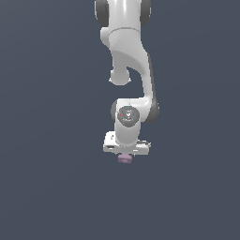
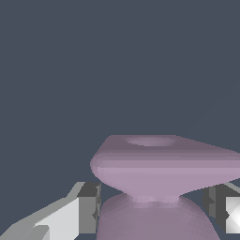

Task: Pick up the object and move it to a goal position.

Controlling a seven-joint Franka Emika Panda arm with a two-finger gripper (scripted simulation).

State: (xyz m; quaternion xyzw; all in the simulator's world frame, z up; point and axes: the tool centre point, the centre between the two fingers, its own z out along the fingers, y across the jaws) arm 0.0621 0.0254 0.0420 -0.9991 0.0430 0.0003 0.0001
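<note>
The object [image 2: 159, 164] is a pale pinkish-purple spool with a narrow waist, and it fills the lower middle and right of the wrist view. My gripper [image 2: 152, 208] has one finger [image 2: 89, 208] on one side of the lower lobe and the other finger [image 2: 216, 206] on the opposite side. Both pads look to be touching it. In the exterior view the object [image 1: 124, 160] shows as a small lump right under the white hand. My gripper [image 1: 125, 156] is around it there, but its fingers are hard to make out.
Only a plain dark grey-blue background shows around the arm [image 1: 126, 56] in both views. No other objects, edges or goal marker are in view.
</note>
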